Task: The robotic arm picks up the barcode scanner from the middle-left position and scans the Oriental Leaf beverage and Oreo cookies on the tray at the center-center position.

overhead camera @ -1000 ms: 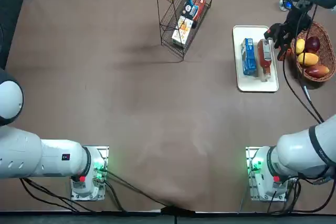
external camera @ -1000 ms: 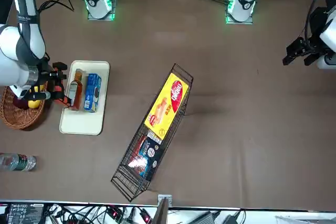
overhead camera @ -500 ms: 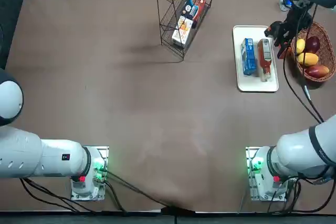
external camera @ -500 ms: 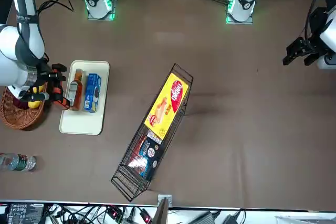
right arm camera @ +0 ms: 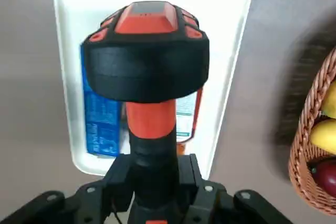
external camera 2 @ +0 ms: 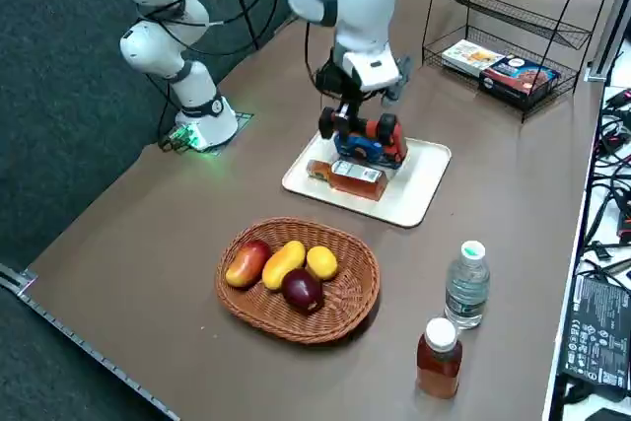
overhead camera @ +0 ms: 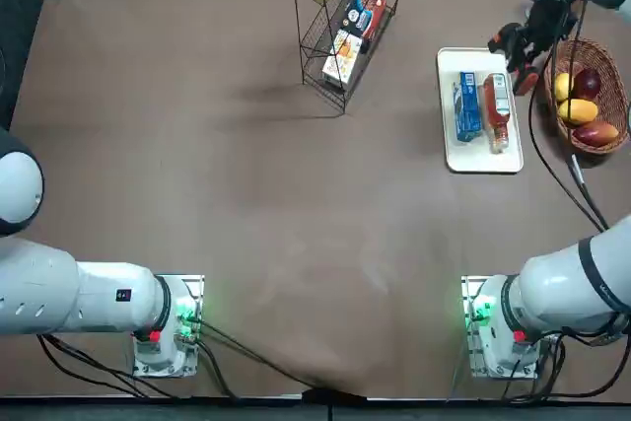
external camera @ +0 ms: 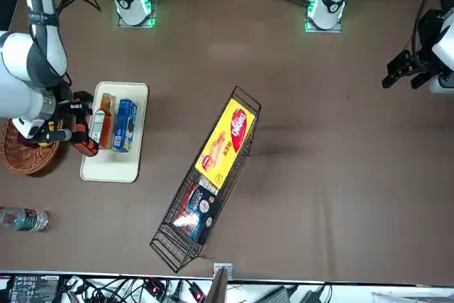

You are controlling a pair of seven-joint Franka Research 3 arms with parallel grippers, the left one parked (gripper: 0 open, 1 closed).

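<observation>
We judge scanning in hand: right gripper [right arm camera: 156, 182], fingers clamped around the barcode scanner [right arm camera: 152, 56], next needs aiming at the Oreo cookies [overhead camera: 467, 106], nine o'clock of the Oriental Leaf beverage [overhead camera: 497, 111].

Right arm [overhead camera: 562, 288]: white rounded segments, dark grey joint bands [overhead camera: 597, 273], loose black cables [overhead camera: 589, 202], green-lit base. End effector [right arm camera: 159, 174] black, small round screws [right arm camera: 209, 188].

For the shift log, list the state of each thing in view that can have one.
Claw: shut on the scanner
Barcode scanner: held above the tray
Tray: flat on the table, bearing bottle and packet
Tea bottle: capped, lying down
Blue packet: lying beside the bottle
Clear bottle: capped, upright
Wicker basket: holding fruit
</observation>
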